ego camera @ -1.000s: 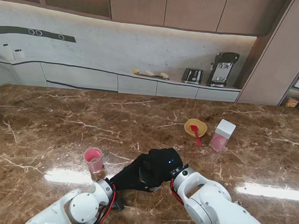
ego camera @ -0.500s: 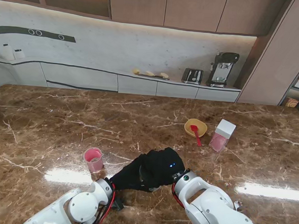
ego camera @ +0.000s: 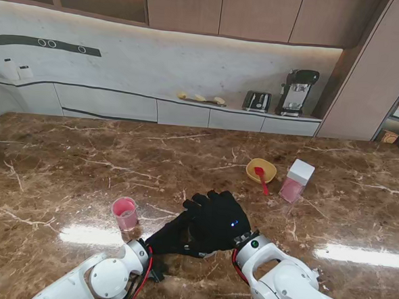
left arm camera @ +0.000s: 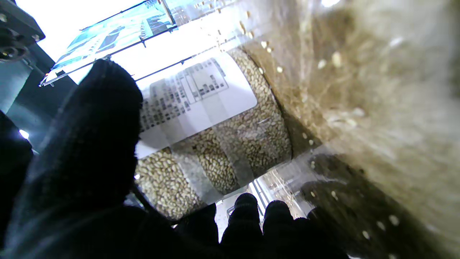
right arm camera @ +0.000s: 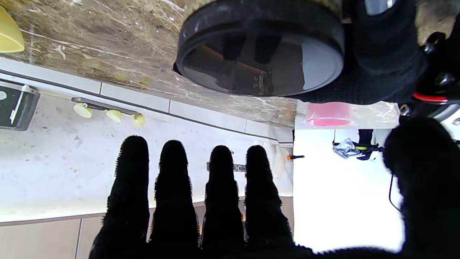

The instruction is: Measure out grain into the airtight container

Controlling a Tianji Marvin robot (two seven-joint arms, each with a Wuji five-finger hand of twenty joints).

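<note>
Biggest worry for us: the black lid [right arm camera: 260,46] is on the grain jar [left arm camera: 215,144], so a sloppy twist could tip it and scatter grain over the tabletop [ego camera: 63,161]. Our left robot hand [ego camera: 174,237] wraps the jar at the near edge; our right robot hand [ego camera: 216,215] hovers over it, fingers [right arm camera: 172,187] straight, holding nothing.
</note>
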